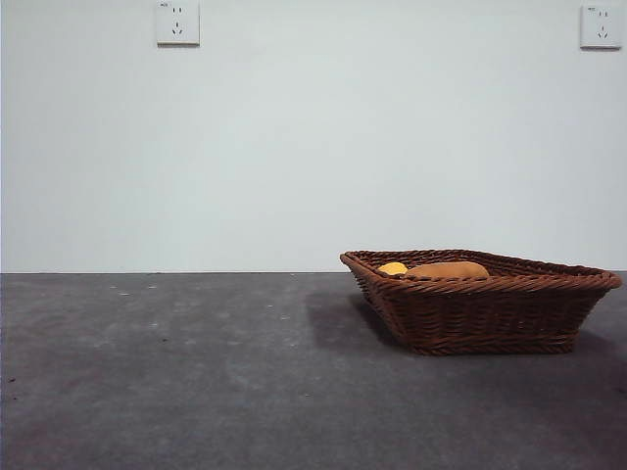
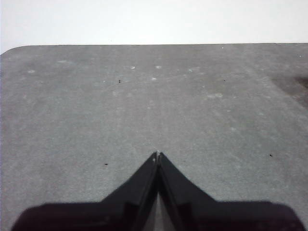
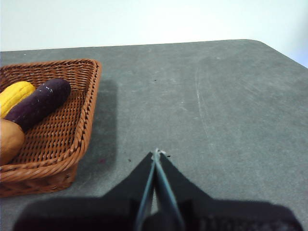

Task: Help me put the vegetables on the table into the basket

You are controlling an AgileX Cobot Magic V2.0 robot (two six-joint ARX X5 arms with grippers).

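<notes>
The brown wicker basket (image 1: pixel 490 308) stands on the right side of the grey table (image 1: pixel 196 372). Inside it the front view shows the top of the yellow corn chunk (image 1: pixel 393 267) and the tan potato (image 1: pixel 449 270). In the right wrist view the basket (image 3: pixel 72 130) holds the corn (image 3: pixel 15 95), the slim purple vegetable (image 3: pixel 38 103) and part of the potato (image 3: pixel 9 140). My right gripper (image 3: pixel 156 153) is shut and empty over bare table beside the basket. My left gripper (image 2: pixel 157 155) is shut and empty above bare table (image 2: pixel 144 96).
A white wall with two sockets (image 1: pixel 177 22) (image 1: pixel 601 25) rises behind the table. The table's rounded corner (image 3: pixel 262 44) lies beyond the right gripper, and its far edge (image 2: pixel 144 45) beyond the left one.
</notes>
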